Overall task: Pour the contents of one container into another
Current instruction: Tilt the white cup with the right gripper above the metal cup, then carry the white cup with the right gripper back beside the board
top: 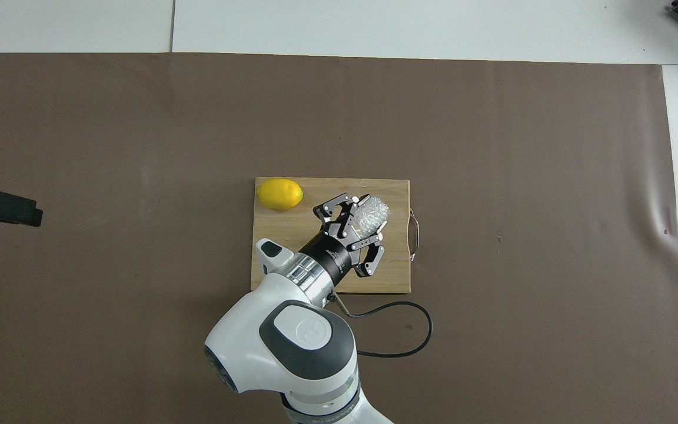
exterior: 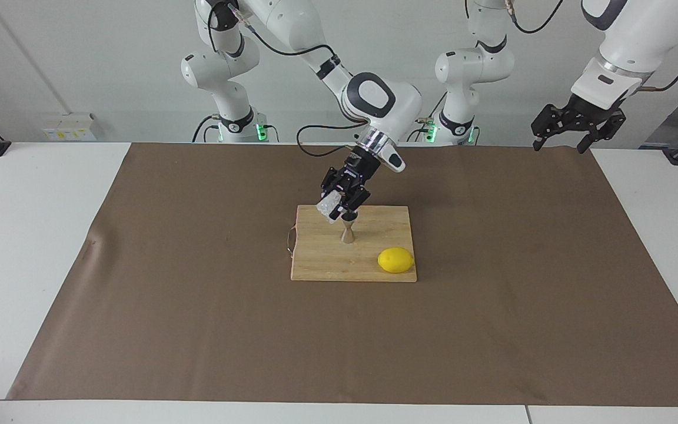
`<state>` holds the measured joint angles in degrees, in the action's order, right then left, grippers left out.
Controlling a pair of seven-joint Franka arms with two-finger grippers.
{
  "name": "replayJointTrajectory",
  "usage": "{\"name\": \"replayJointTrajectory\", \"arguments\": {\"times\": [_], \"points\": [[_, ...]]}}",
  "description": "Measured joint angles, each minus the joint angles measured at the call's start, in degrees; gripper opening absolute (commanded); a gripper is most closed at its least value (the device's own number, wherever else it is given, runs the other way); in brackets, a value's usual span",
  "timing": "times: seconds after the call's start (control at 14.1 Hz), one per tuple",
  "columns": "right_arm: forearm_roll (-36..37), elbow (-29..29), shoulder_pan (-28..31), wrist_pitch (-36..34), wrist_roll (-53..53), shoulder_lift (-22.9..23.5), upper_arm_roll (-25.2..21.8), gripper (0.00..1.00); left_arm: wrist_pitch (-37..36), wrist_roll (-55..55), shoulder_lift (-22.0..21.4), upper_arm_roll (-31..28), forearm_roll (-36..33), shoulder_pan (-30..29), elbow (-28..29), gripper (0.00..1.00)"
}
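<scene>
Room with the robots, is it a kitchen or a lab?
Most likely a robot lab: two white arms at a paper-covered table, with just a cutting board, lemon and steel jigger as kitchen props.

White wall (exterior: 109, 59), white table (exterior: 33, 235), brown mat (exterior: 198, 324)

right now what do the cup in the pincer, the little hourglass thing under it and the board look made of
Cup: seemingly clear glass, going by its faceted, whitish-sparkling wall; clear plastic can't be ruled out. It is held tilted in the right pincer.
Hourglass jigger: probably polished metal, since its cones mirror the board's tan.
Board: wood, pale with visible plank lines and a matte finish; a thin wire handle at one end.
</scene>
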<state>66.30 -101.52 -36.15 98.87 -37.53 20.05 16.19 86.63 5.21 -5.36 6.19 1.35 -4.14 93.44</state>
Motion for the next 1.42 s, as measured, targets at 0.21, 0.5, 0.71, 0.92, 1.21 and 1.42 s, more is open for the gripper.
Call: {"name": "replayJointTrajectory", "arguments": {"times": [0.21,0.5,0.71,0.92,1.21,1.42], "points": [[0.0,0.0,0.01,0.08,0.88,-0.05,0.0,0.19,0.0,0.0,0.0,0.0,-0.06,0.0,0.0,1.0],[-2.12,0.08,0.98,1.29,1.29,-1.02,0.0,0.19,0.0,0.0,0.0,0.0,-0.06,0.0,0.06,1.0],[-6.28,0.07,2.62,3.01,1.28,-3.14,0.0,0.19,0.0,0.0,0.0,0.0,-0.06,0.0,0.08,1.0],[-8.66,0.04,3.29,4.59,1.27,-3.8,0.0,0.19,0.0,0.0,0.0,0.0,-0.06,0.0,0.09,1.0],[-11.32,0.25,4.0,6.27,1.27,-3.9,0.01,0.19,0.0,0.0,0.0,0.0,-0.06,0.0,0.12,1.0],[-13.77,0.34,6.32,8.62,0.9,-4.63,0.01,0.19,0.0,0.0,0.0,0.0,-0.06,0.0,0.13,1.0]]}}
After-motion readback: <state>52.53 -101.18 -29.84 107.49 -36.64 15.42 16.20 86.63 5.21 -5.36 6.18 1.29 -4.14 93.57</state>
